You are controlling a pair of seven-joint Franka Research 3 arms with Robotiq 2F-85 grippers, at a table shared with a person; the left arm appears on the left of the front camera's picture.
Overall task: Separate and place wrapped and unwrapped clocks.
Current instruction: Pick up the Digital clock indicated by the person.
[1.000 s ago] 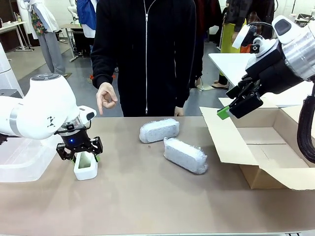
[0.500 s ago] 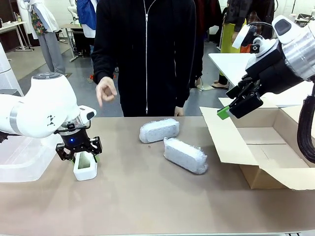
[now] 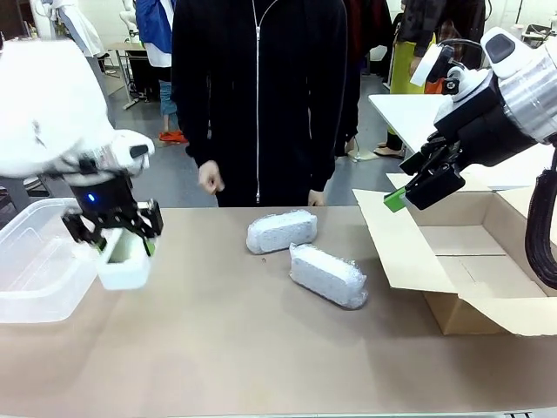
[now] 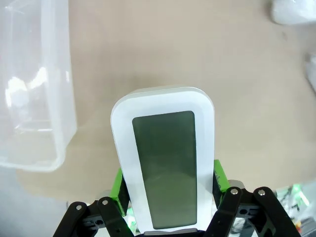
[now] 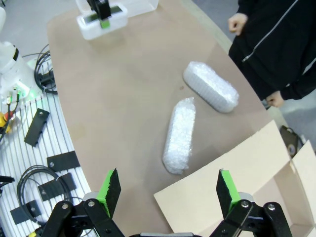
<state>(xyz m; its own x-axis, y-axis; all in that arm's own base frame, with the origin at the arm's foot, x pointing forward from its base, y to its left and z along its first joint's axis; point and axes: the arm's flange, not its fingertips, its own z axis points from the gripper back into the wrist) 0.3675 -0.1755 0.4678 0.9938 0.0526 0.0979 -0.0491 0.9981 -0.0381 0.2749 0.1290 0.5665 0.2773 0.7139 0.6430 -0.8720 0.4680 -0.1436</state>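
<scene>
My left gripper (image 3: 111,245) is shut on the unwrapped clock (image 3: 123,261), a bare white case with a grey-green screen (image 4: 165,165), and holds it in the air just right of the clear bin (image 3: 35,261). The two wrapped bundles of bubble wrap lie on the table's middle: one (image 3: 280,231) farther back, one (image 3: 328,274) nearer and to the right; both also appear in the right wrist view (image 5: 210,87) (image 5: 179,134). My right gripper (image 3: 409,185) hangs open high above the cardboard box (image 3: 461,252), its fingers (image 5: 111,187) spread wide with nothing between them.
A person in black stands at the far edge, one hand (image 3: 210,178) hanging low near the table. The clear plastic bin sits at the table's left edge, the open cardboard box at the right with a flap (image 3: 396,244) lying toward the bundles.
My left gripper has lifted the clock off the table and carried it left toward the clear bin. The person's raised hand has dropped. The right arm has not moved.
</scene>
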